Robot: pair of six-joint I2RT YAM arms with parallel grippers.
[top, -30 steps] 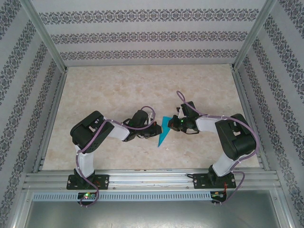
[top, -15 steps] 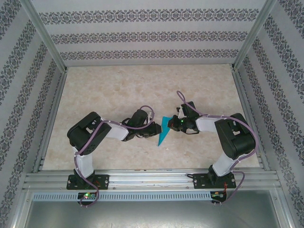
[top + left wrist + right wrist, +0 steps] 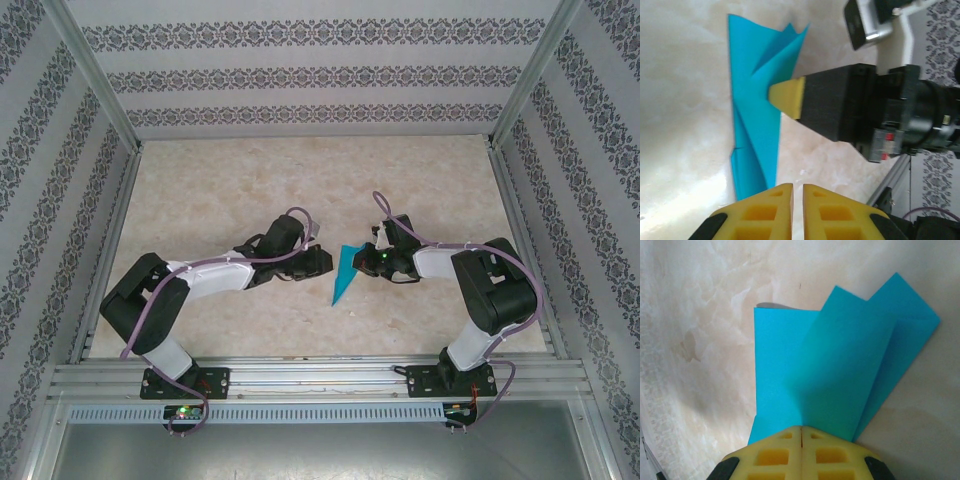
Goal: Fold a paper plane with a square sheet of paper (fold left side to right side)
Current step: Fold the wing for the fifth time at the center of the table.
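the paper plane point(image 3: 343, 277) is seen lying flat on the pale marbled table point(image 3: 250, 190), about midway between the two arms and somewhat toward the near edge. it is folded into a narrow teal-blue dart. its wide end is turned to the far side, and its point is turned to the near side, slanted a little to the left. in the left wrist view, crease lines and overlapped layers are shown on the sheet, and two corners are fanned out at the wide end.

the right claw point(image 3: 362, 262) is reached in from the right. in its own wrist view its yellow fingers point(image 3: 775, 455) are pressed together with no gap between them. in the left wrist view the tip of the right claw point(image 3: 786, 95) is set on the right edge of the wide end, where the layers meet. whether a layer is pinched between the fingers cannot be told.

the left claw point(image 3: 325, 262) is held just to the left of the wide end. in its own wrist view the left claw point(image 3: 797, 192) is almost pressed together: only a thin slit is left between the two yellow fingers, and nothing is held in it. the left-hand finger is seen over one end of the paper, but contact cannot be judged.
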